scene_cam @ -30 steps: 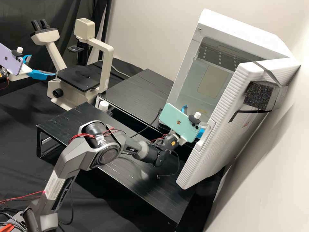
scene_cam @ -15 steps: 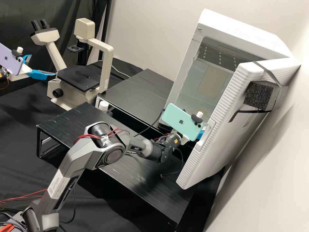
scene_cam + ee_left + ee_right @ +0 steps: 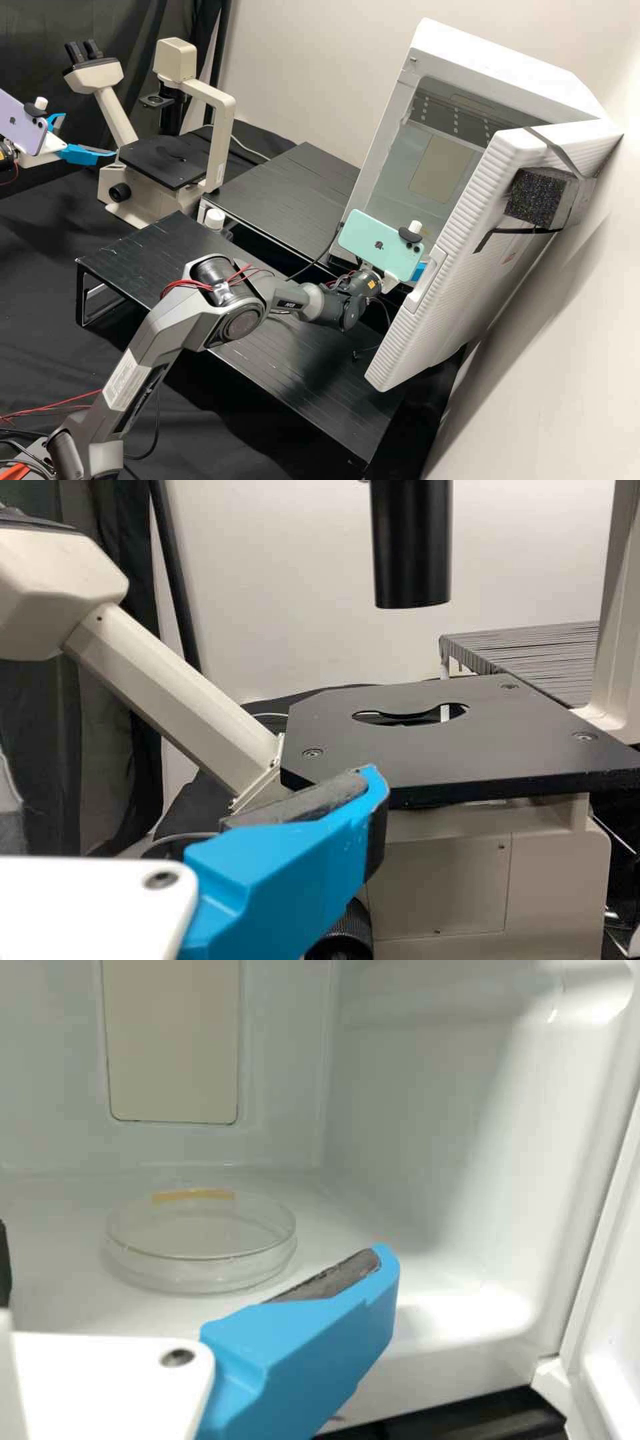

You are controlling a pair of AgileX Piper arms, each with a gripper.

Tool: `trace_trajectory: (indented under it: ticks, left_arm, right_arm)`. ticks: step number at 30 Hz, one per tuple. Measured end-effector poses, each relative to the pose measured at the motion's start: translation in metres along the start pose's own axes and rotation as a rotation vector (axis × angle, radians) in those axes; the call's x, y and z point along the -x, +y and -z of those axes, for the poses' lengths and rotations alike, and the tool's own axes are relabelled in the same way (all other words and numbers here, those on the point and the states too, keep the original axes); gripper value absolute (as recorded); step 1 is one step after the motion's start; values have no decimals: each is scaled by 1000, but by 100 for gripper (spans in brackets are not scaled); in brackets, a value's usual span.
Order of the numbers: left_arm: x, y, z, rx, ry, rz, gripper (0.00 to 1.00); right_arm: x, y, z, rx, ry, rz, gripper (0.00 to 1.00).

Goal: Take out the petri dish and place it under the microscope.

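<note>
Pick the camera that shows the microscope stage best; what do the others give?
The left wrist view: it has the stage close up, with its cutout and screws distinct. The high view shows the stage smaller, from farther up. The right wrist view looks into the white box instead.

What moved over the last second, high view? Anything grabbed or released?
Right arm swung rightward in the high view, carrying its gripper a bit right and up in the picture, by the open cabinet. No grasp: the gripper is open now, petri dish on the cabinet floor. No release seen. Same as before: left gripper, microscope, cabinet door.
</note>
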Motion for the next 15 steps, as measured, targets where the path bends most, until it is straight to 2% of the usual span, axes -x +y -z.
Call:
trace_trajectory:
  ticks: [4,12,15]
  left_arm:
    - [0,0,0,0,0,0,100]
    - [0,0,0,0,0,0,100]
    - [0,0,0,0,0,0,100]
  right_arm:
    - [-5,-2,0,13,-5,14,100]
    - [-14,-9,-3,-35,3,34,100]
    - [-17,-10,-4,-39,3,45,100]
